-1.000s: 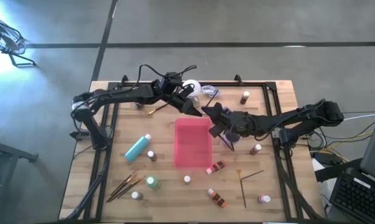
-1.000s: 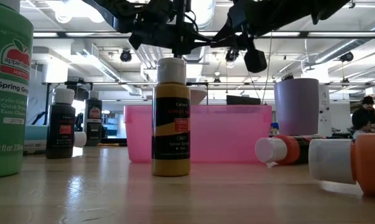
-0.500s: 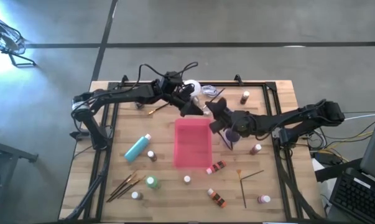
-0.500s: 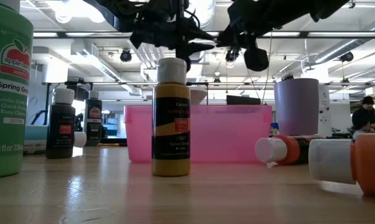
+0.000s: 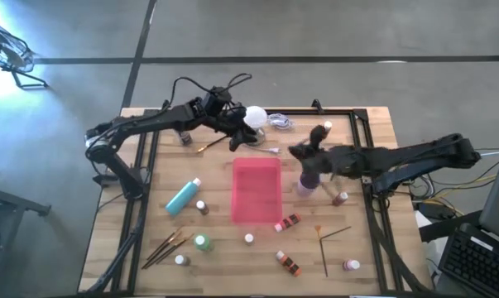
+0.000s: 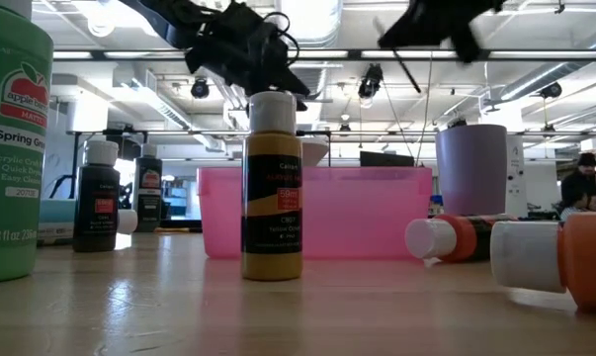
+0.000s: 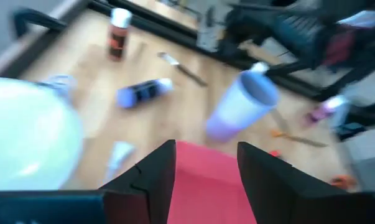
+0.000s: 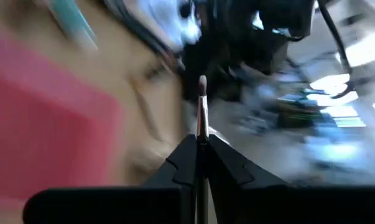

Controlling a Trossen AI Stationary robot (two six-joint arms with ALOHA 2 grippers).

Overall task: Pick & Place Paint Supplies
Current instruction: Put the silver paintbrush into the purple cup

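Note:
My right gripper point(image 5: 293, 151) hangs above the table, right of the pink tray point(image 5: 256, 192), and is shut on a thin brush point(image 8: 202, 102). My left gripper point(image 7: 206, 149) is open with nothing between its fingers. It hovers over the tray's far end point(image 5: 249, 142), next to the white ball point(image 5: 255, 116). A teal bottle point(image 5: 183, 197) lies on its side left of the tray. Small white-capped bottles point(image 5: 201, 208) stand or lie around it. Loose brushes point(image 5: 168, 246) rest flat near the front left. My right gripper pinches the brush's handle point(image 8: 202, 134) between its two fingertips. The brush lies along the fingers, and its bristle end point(image 8: 202, 82) sticks out ahead of them. The fingers point roughly level toward the table's left. The brush is lifted clear of the table.
A purple cup point(image 5: 308, 179) stands just below my right arm, right of the tray. More brushes point(image 5: 325, 242) and bottles point(image 5: 287, 262) lie at the front right. A small flat tool point(image 5: 271, 151) lies beyond the tray. A black frame rail point(image 5: 315, 112) runs along the far edge.
Both grippers met above the tray's far end a second ago and have since parted. My left gripper has drawn back toward the far left, beside the white ball. My right gripper has rolled, risen and pulled toward the table's right edge with the brush.

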